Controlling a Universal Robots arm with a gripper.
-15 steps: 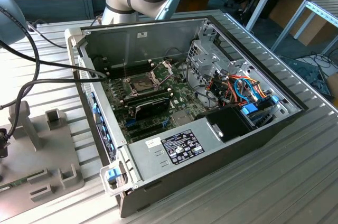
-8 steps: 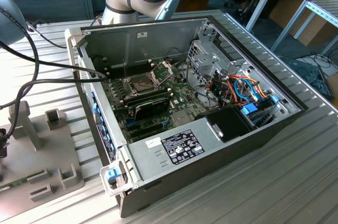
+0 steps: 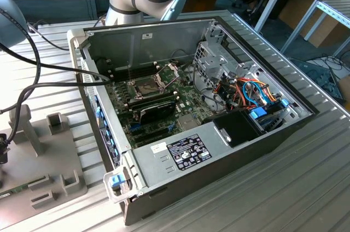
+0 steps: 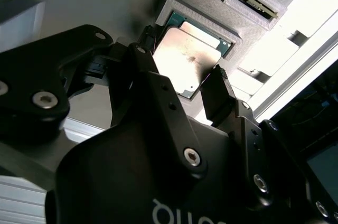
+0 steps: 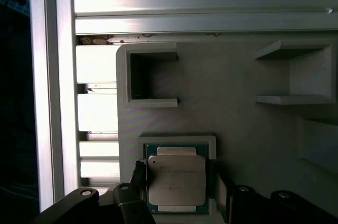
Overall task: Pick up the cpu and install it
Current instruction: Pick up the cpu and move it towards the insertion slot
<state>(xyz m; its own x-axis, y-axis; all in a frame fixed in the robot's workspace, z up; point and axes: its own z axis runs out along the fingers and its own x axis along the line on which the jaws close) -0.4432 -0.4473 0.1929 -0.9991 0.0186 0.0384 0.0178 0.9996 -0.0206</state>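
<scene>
Black gripper (image 4: 182, 64) hangs straight down, jaws wide either side of the flat silver-grey square cpu (image 5: 176, 182), not pinching it. Chip's sitting in a grey plastic tray (image 5: 237, 118) pocket.

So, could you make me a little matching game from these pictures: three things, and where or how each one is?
Things: 1 cpu; 2 claw; 3 socket frame.
States: A tipped up open inside the computer case; B lying flat in the recess of a grey holder; C open, one finger each side of the cpu.
Pairs: 1-B, 2-C, 3-A.
</scene>
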